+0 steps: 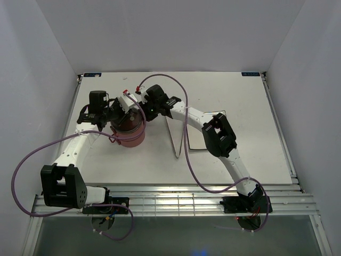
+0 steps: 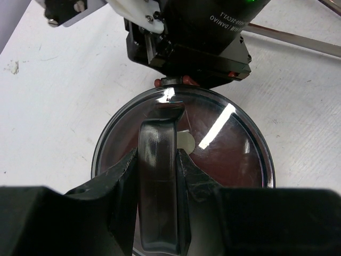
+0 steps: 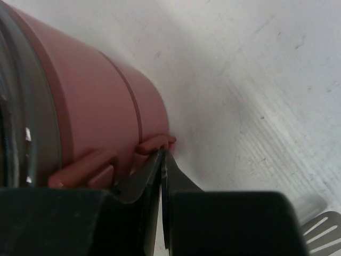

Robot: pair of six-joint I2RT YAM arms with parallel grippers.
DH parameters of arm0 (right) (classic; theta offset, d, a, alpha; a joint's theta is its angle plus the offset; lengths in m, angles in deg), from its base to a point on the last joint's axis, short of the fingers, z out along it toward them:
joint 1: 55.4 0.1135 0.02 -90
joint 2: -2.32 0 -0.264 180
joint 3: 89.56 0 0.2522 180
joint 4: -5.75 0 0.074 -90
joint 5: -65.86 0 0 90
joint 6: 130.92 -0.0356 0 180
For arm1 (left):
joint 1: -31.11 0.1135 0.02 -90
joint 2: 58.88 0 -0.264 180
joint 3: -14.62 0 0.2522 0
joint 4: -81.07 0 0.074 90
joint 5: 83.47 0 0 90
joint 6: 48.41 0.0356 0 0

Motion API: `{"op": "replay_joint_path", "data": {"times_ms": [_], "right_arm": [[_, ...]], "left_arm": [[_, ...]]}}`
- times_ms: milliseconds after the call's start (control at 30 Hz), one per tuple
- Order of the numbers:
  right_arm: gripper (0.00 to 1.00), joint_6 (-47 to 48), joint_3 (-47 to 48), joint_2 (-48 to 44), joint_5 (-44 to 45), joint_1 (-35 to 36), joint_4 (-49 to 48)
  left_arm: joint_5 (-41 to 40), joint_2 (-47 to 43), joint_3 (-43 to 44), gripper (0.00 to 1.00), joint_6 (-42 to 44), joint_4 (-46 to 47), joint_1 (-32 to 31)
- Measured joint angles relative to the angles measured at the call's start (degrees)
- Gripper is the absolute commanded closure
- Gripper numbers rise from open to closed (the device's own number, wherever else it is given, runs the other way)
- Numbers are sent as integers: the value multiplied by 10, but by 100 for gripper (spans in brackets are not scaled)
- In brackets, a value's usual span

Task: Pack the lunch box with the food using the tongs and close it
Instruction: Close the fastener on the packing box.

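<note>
The lunch box (image 1: 129, 133) stands at the table's back left, its two dusty-red tiers (image 3: 90, 106) stacked and the grey top cover (image 2: 224, 144) on. My left gripper (image 2: 158, 154) is above it, shut on the cover's dark handle (image 2: 158, 186). From the right, my right gripper (image 3: 162, 153) is shut, its tips touching a red clasp (image 3: 154, 143) low on the box's side. The silver tongs (image 1: 179, 144) lie on the table left of the white plate, and their slotted end (image 3: 322, 229) shows in the right wrist view. The food is hidden.
A white square plate (image 1: 196, 140) lies right of the lunch box, partly under my right arm. The right gripper's black body (image 2: 197, 37) hangs just beyond the cover. White walls close in the table at the back and both sides.
</note>
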Motion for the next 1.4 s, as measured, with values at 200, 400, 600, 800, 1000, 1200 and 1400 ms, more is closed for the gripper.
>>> {"op": "replay_joint_path", "data": {"times_ms": [200,400,600,800,1000,1200,1400], "right_arm": [[92,-34,-72,-24,-69,-18,-47],[92,-45,-87,-35,-68,-23,-53],[92,-38,-87,-37,-5,-30,-48],[92,-23,-75,-37,41,-47,-33],[92,-18,-12,-16,40,-45,-16],[92,-9,37,24,26,-1,34],[92,-33,-75,-9,-62,-20,-10]], "left_arm": [[-1,-3,0,100,0,-7,1],[2,-6,-4,100,0,-6,1],[2,-6,-7,100,0,0,-2],[2,-6,-8,100,0,2,-4],[4,-3,-8,100,0,7,-5],[5,-1,-8,100,1,8,-5],[10,3,-7,100,2,7,-2]]}}
